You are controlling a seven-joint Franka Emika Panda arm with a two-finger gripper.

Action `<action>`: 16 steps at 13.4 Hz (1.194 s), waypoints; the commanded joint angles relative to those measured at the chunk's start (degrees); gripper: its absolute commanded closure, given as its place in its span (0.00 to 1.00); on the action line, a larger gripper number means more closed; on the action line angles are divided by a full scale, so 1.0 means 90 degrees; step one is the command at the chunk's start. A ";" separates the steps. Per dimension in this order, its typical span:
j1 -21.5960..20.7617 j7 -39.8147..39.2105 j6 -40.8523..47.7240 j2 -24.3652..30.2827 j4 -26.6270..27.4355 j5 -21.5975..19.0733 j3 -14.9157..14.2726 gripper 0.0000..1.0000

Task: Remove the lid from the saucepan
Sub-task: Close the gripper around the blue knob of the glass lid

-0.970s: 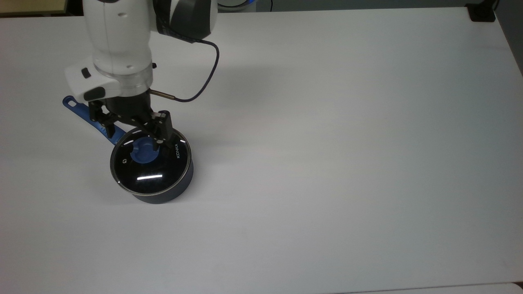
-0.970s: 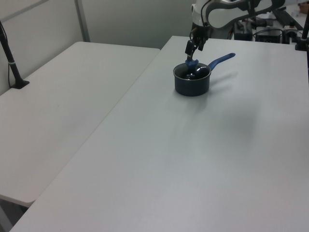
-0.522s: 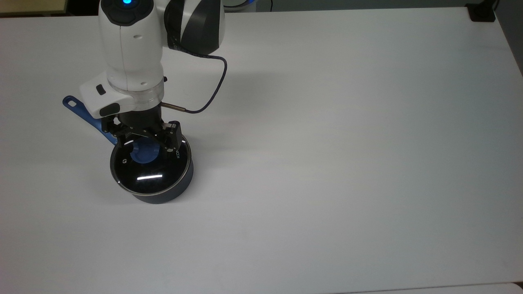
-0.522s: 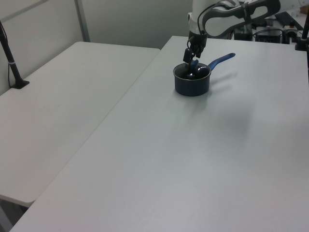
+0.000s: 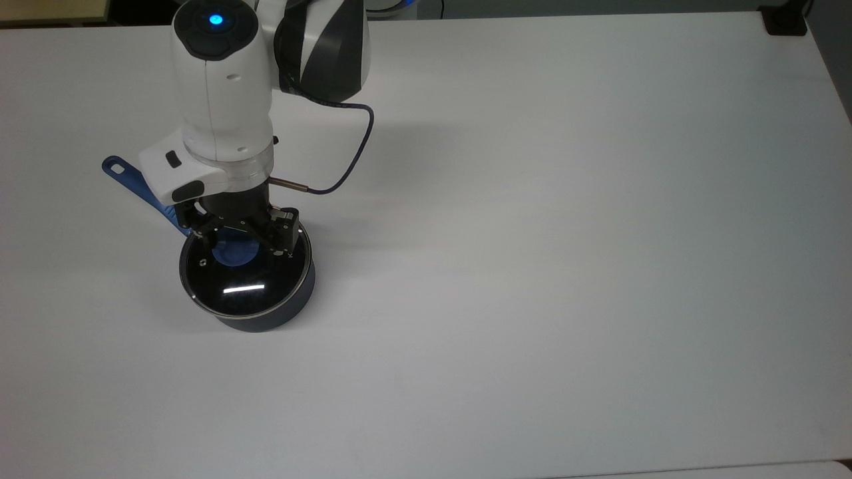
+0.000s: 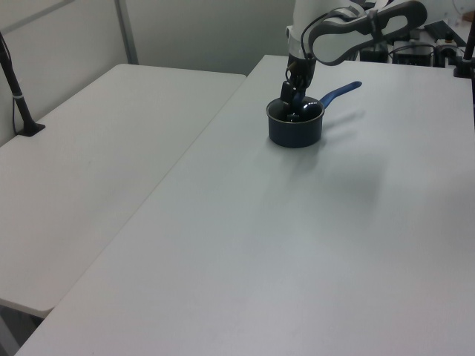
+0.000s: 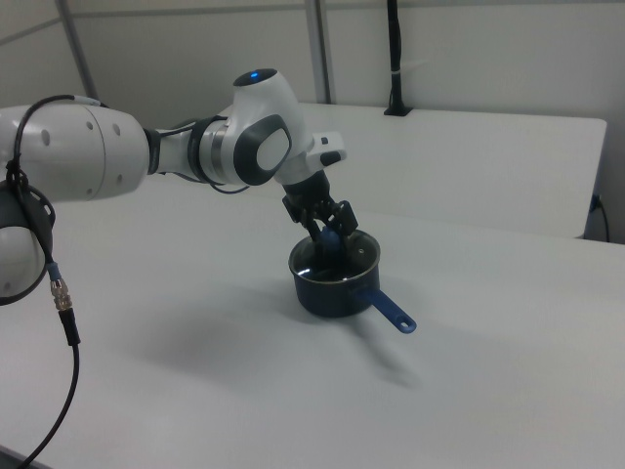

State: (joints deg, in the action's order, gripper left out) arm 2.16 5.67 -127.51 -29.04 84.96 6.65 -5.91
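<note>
**A:** So what was in the shot? Biggest stuff first.

**B:** The white tabletop (image 5: 532,266) took up pretty much the whole top view, with a second white table (image 6: 89,163) butted up beside it on the left view's left. Next biggest was the arm (image 5: 223,100), white with dark grey joints and a blue light on top, reaching down from the upper left of the top view. A thin dark cable (image 5: 346,166) looped off its wrist.

**A:** And the saucepan?

**B:** The saucepan (image 5: 293,303) sat on the tabletop in the left-center of the top view, dark navy, upright. Its long blue handle (image 5: 126,174) stuck out toward the upper left of the top view, partly hidden under the arm, with the hole at its end showing. In the right view the handle pointed toward the lower right instead.

**A:** Lid off yet?

**B:** Nope, the lid (image 5: 246,286) was sitting flat on the saucepan, glass with a thin metal rim and a bright streak of reflected light on it.

**A:** Gripper?

**B:** The gripper (image 5: 241,241) was right down over the middle of the lid, fingers spread apart, one on each side of the blue knob (image 5: 234,254). Couldn't tell if the fingers were touching the knob or not.
</note>
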 commanded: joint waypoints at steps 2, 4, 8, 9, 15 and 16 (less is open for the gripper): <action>0.0043 -0.0102 -0.0100 -0.0016 -0.0231 0.0003 0.0012 0.22; 0.0053 -0.0142 -0.0100 0.0014 -0.0231 0.0013 0.0002 0.30; 0.0043 -0.0229 -0.0071 0.0023 -0.0221 0.0101 0.0002 0.31; 0.0043 -0.0239 -0.0042 0.0033 -0.0221 0.0101 0.0012 0.29; 0.0024 -0.0571 -0.0003 0.0033 -0.0221 0.0091 0.0012 0.25; 0.0014 -0.0649 0.0007 0.0033 -0.0211 0.0091 0.0012 0.25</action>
State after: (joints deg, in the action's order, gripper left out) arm 2.52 1.79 -127.51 -29.04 83.00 6.90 -5.91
